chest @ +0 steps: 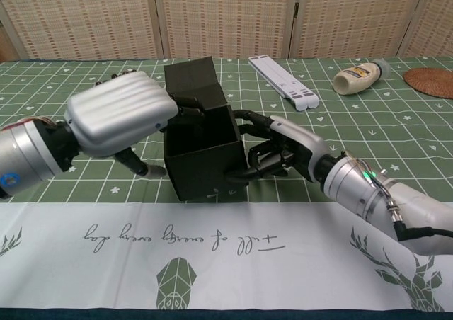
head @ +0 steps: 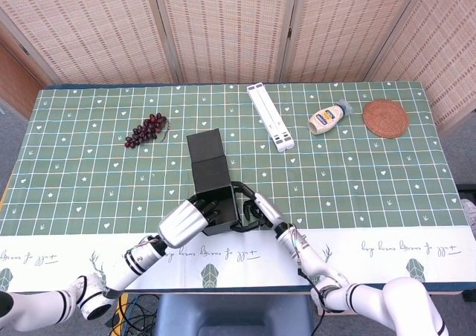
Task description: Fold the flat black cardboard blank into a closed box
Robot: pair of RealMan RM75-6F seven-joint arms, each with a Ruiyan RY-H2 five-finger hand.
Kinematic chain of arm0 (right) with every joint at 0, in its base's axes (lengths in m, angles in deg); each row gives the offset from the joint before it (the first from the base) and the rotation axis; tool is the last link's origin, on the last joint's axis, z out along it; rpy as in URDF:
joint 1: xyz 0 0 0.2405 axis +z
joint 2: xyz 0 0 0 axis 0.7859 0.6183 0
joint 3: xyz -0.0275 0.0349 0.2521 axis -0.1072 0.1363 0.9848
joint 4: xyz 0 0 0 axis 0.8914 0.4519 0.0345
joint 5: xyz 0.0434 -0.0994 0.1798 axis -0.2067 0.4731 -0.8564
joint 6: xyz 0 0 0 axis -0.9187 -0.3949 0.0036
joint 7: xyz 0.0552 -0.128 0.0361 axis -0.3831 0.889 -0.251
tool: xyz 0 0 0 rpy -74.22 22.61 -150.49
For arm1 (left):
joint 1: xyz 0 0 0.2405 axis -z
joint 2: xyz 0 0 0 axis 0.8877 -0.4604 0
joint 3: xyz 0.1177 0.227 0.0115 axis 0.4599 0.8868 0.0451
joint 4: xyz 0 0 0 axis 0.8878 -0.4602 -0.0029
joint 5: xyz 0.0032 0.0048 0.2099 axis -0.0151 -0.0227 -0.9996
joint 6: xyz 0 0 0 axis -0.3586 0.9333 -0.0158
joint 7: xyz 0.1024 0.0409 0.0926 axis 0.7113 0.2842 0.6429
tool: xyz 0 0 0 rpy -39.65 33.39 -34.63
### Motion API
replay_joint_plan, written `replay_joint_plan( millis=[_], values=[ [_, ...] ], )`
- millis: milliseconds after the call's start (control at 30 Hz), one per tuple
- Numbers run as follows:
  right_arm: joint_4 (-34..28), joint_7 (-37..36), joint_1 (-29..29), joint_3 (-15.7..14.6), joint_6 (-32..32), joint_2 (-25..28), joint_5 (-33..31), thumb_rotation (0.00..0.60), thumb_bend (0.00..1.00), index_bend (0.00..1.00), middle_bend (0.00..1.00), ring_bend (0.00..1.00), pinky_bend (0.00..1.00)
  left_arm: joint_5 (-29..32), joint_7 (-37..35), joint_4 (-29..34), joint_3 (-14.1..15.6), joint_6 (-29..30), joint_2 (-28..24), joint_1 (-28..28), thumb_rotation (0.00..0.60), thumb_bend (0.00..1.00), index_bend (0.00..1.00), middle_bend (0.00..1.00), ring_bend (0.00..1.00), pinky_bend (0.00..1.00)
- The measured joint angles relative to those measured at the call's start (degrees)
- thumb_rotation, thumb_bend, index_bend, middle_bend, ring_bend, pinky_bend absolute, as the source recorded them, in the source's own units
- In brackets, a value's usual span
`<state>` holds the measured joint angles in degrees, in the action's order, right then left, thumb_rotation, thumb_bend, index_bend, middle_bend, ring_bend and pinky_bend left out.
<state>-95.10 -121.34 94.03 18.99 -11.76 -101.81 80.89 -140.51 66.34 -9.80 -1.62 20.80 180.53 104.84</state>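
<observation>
Near the surface's front edge, my right hand steadies the open box while my left hand (chest: 120, 115) opens beside it; I should steady its walls before closing the lid flap (chest: 192, 81).

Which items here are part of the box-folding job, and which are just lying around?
In the job: black cardboard box, left hand, right hand.
Lying about: grapes, white folded stand, squeeze bottle, woven coaster.

The head view looks steeply down from high above the near edge, taking in the whole table (head: 357, 180). The chest view sits low and close, facing level across it. The 2 views share the black box (chest: 202, 146) at center.
</observation>
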Motion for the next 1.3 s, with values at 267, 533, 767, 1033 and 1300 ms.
replay_joint_plan(
  millis=[267, 533, 767, 1033, 1300],
  values=[
    [-0.4, 2.3, 1.9, 3.0, 2.5, -0.7, -2.3, 0.6, 0.31, 0.09, 0.32, 0.72, 0.91, 1.9, -0.4, 3.9, -1.6, 3.2, -4.7, -2.3, 0.6, 0.03, 0.27, 0.27, 0.5, 0.58],
    [0.1, 5.6, 5.1, 5.5, 5.6, -3.2, -4.3, 0.6, 0.3, 0.06, 0.22, 0.68, 0.84, 4.1, -0.8, 3.5, -3.8, 5.8, -6.9, -4.2, 0.6, 0.03, 0.25, 0.27, 0.49, 0.58],
    [1.2, 8.3, 5.9, 5.0, 6.8, -4.3, -4.3, 0.6, 0.26, 0.0, 0.1, 0.6, 0.77, 5.5, -1.5, 2.0, -4.1, 6.1, -6.7, -5.3, 0.6, 0.03, 0.25, 0.27, 0.49, 0.58],
    [-3.4, 12.2, 3.6, 2.6, 5.5, -1.1, -3.6, 0.6, 0.05, 0.0, 0.0, 0.51, 0.72, 6.9, -2.7, 0.2, -4.5, 6.8, -5.8, -6.3, 0.6, 0.03, 0.25, 0.27, 0.49, 0.58],
    [-12.5, 16.4, 0.4, 0.9, 4.1, 5.4, -3.9, 0.6, 0.01, 0.0, 0.0, 0.5, 0.72, 11.4, -12.1, 5.1, -5.1, 4.5, -7.4, -7.5, 0.6, 0.03, 0.18, 0.22, 0.48, 0.58]
  ],
)
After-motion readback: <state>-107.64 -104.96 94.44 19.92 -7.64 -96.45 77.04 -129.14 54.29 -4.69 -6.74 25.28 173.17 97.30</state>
